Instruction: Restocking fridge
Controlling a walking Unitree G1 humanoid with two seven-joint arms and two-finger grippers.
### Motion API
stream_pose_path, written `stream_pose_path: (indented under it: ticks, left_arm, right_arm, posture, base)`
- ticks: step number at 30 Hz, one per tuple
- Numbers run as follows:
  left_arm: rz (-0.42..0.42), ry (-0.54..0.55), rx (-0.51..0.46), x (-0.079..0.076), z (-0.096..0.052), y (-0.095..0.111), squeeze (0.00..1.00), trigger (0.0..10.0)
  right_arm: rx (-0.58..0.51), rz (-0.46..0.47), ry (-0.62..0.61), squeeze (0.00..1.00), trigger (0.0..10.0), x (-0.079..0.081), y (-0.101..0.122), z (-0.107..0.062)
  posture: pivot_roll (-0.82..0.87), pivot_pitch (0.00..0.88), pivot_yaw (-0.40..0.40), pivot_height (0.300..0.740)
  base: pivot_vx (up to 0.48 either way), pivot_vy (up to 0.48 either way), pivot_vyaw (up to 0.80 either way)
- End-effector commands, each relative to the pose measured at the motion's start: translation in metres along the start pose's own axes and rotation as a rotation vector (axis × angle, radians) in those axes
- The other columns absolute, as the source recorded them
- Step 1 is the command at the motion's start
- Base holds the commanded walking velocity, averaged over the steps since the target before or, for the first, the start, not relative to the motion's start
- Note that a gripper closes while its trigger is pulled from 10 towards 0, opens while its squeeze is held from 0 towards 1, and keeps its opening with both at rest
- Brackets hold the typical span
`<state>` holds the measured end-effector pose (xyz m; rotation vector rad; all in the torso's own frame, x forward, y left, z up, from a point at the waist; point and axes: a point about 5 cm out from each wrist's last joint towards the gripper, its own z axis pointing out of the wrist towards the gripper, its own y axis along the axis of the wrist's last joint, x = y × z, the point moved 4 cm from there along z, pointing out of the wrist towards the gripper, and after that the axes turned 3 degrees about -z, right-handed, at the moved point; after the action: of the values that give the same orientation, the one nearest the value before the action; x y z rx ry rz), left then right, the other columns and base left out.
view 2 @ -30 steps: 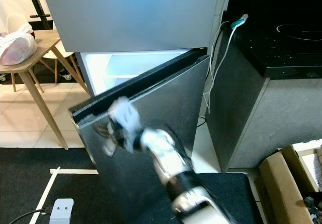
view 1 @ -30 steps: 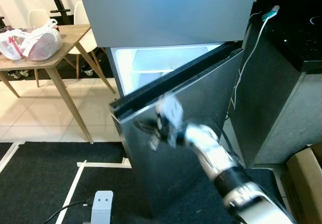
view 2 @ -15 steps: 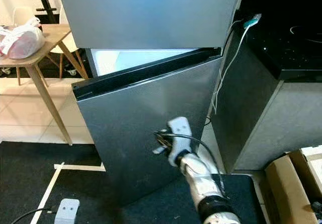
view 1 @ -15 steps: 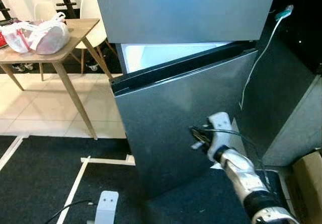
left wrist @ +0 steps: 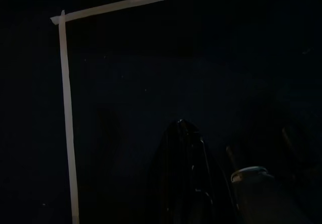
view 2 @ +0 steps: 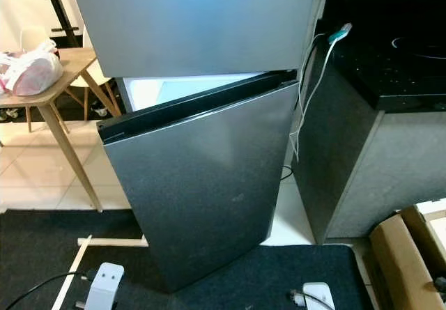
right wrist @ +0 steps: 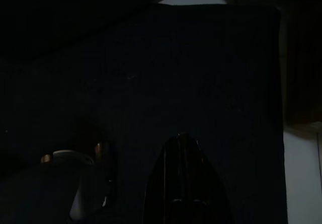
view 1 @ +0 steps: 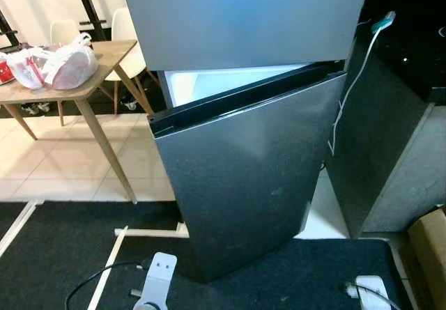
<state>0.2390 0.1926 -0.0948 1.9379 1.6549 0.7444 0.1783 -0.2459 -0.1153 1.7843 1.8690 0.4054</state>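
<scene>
Left eye view: fridge [view 1: 244, 184] lower door ajar, interior lit

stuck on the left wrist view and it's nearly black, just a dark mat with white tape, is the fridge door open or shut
Observer: The lower fridge door is ajar, swung partly out, with the lit inside showing above its top edge.
Operator: anything to restock with nearby
Observer: A plastic bag sits on a wooden table to the fridge's left.
Operator: what's on the other side
Observer: A dark counter stands right of the fridge, with a white cable hanging down its side.
</scene>
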Motion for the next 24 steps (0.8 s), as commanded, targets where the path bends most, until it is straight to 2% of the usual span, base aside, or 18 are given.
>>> stream_pose_path:
  ticks: [1,4,8,16,24]
  left_arm:
    - [0.016,0.000,0.023,-0.002,0.000,-0.005,0.00,10.0]
    - [0.024,-0.013,-0.021,-0.002,0.002,0.010,0.00,10.0]
    - [-0.012,-0.012,-0.057,-0.003,0.003,0.019,0.00,10.0]
    - [-0.037,0.002,-0.059,-0.005,0.002,0.014,0.00,10.0]
    - [-0.067,0.007,-0.065,-0.008,0.000,0.009,0.00,10.0]
  right_arm:
    - [-0.008,0.017,0.004,0.00,10.0,0.006,0.001,0.000]
    - [-0.009,0.019,-0.012,0.00,10.0,0.007,-0.002,0.000]
    - [-0.021,-0.035,0.002,0.00,10.0,0.011,0.001,0.001]
    - [-0.017,-0.132,0.033,0.00,10.0,0.023,0.003,0.003]
    - [-0.026,-0.168,0.033,0.00,10.0,0.011,0.010,0.003]
  posture:
    - [-0.09,0.025,0.082,0.726]
    - [-0.09,0.023,0.075,0.726]
    - [-0.09,0.027,0.066,0.726]
    - [-0.08,0.046,0.051,0.726]
    - [-0.07,0.076,0.022,0.726]
  base:
    - [0.000,0.000,0.00]
    - [0.000,0.000,0.00]
    - [0.309,0.000,0.00]
    - [0.315,0.000,0.00]
    - [0.298,0.000,0.00]
